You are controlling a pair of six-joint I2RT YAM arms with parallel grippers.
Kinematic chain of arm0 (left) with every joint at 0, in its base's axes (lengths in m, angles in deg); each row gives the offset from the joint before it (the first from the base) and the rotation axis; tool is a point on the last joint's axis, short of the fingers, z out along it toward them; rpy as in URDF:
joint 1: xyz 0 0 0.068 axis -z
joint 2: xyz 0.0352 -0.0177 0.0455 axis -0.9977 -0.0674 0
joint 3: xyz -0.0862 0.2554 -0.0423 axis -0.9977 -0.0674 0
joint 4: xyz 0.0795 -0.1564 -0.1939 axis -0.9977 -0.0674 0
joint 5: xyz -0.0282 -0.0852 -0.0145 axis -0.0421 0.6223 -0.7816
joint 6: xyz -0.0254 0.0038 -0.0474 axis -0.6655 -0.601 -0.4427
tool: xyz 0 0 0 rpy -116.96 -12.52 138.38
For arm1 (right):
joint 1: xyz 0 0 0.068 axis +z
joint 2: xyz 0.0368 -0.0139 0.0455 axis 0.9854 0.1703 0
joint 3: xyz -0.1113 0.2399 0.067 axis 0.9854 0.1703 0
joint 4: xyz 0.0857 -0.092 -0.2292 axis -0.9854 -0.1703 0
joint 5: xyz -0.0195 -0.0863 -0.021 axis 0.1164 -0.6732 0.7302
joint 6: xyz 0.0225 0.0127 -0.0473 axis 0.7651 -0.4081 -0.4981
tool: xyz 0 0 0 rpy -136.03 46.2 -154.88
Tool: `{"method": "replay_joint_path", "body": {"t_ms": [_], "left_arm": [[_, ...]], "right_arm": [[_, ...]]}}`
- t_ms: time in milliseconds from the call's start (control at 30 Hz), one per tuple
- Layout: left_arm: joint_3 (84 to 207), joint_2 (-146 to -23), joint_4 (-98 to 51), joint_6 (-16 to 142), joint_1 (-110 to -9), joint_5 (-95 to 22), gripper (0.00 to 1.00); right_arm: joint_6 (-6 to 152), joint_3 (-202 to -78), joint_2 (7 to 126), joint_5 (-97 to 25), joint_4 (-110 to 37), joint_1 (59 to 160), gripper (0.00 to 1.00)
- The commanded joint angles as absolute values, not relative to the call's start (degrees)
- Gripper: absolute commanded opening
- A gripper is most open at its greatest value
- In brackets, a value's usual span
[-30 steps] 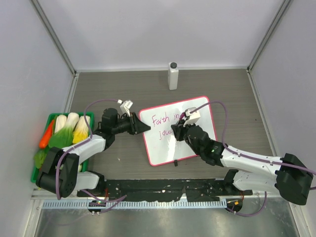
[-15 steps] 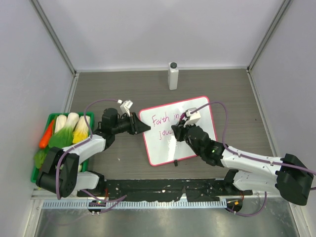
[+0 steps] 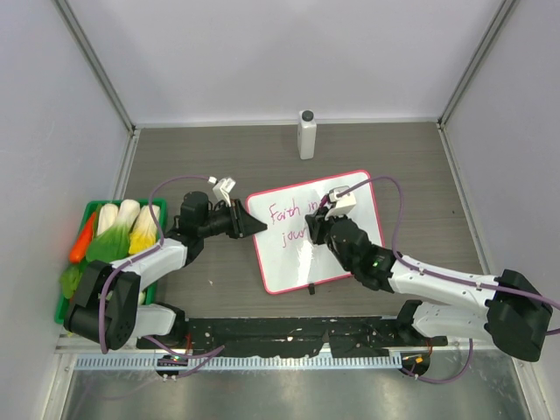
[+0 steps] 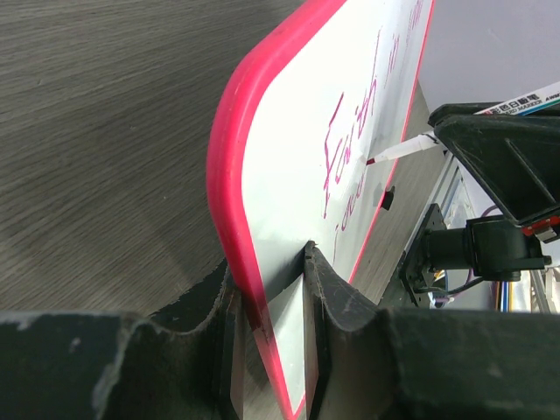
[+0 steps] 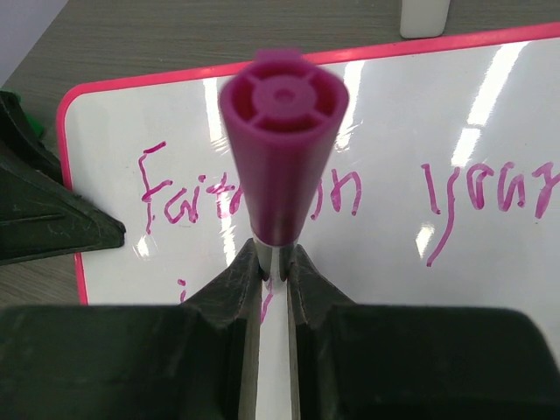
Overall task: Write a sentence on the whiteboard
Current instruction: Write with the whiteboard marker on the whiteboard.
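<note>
Writing step, second line in progress. Over the middle of the board, the right fingers (image 5: 306,282) are clenched on a magenta marker (image 5: 282,149) held upright. In the left wrist view its nib meets the whiteboard (image 3: 289,262). The left fingers (image 4: 322,278) are clamped on the board's pink frame at its left edge, pinning it. The board is held face up above mid-bench (image 3: 219,157) between the two arms, skewed to the bench edge. The sentence (image 3: 283,213) reads "Faith in your" on its first line. A few letters of a second line sit beneath, partly hidden by the marker. At the far edge stands a white bottle (image 3: 306,133), well apart from the board. Judged about two-thirds done. The next stroke calls for light, even nib contact travelling rightward while the left grip stays firm, since a slipping board would smear the letters.
</note>
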State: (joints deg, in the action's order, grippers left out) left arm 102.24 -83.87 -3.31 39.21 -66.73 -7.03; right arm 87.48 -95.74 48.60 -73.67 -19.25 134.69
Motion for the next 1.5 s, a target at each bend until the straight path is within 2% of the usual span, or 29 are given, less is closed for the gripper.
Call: {"method": "replay_joint_path", "body": {"t_ms": [0, 800, 1200, 1467], "left_arm": [[101.9, -85.9, -7.4, 49.9, -67.1, -21.3, 0.00], [101.8, -85.7, -7.4, 49.9, -67.0, -21.4, 0.00], [101.8, -85.5, -7.2, 49.9, -67.0, -21.3, 0.00], [101.6, -85.5, -7.0, 49.8, -66.9, -21.1, 0.00]], "right_arm": [[86.7, -98.2, 49.2, -77.2, -17.8, 133.8, 0.01], [88.3, -95.0, 45.9, -73.5, -18.6, 133.8, 0.01], [88.4, -96.2, 36.3, -72.4, -21.2, 133.7, 0.01], [89.3, -94.6, 33.9, -71.1, -23.9, 132.6, 0.01]]}}
